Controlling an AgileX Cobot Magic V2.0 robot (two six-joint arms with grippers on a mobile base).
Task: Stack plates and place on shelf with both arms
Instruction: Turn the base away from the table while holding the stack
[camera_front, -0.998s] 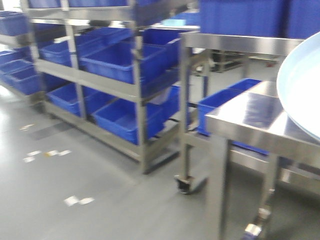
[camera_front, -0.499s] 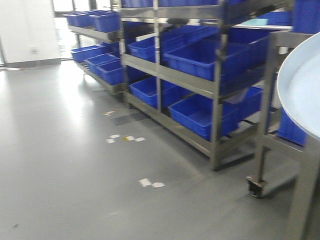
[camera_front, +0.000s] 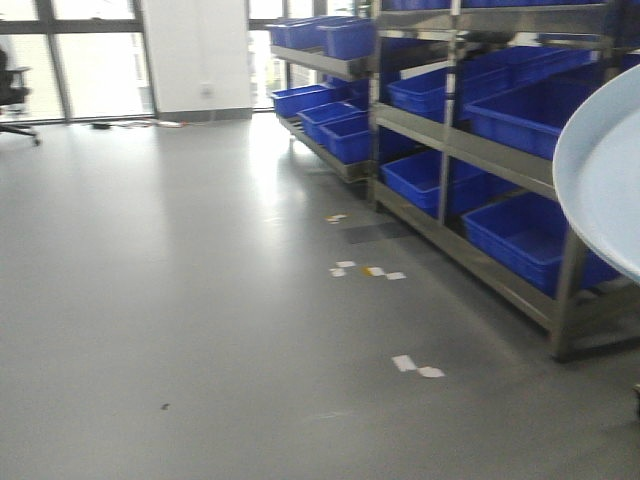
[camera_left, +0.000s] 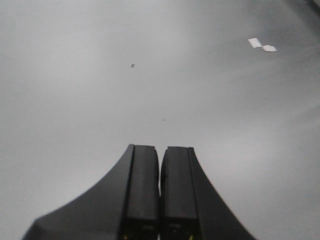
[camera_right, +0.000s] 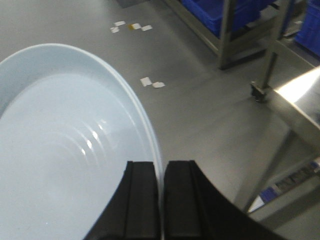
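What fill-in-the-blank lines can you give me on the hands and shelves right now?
1. The right hand grips the plates by their ____.
2. The left hand is shut and holds ____.
3. The bins on the metal shelves are coloured ____.
Missing words: rim; nothing; blue.

Your left gripper (camera_left: 160, 150) shows two matte black fingers, flat-faced and square-tipped, flaring outward in smooth curves below. Your right gripper (camera_right: 161, 165) looks identical: same black, blocky tips.
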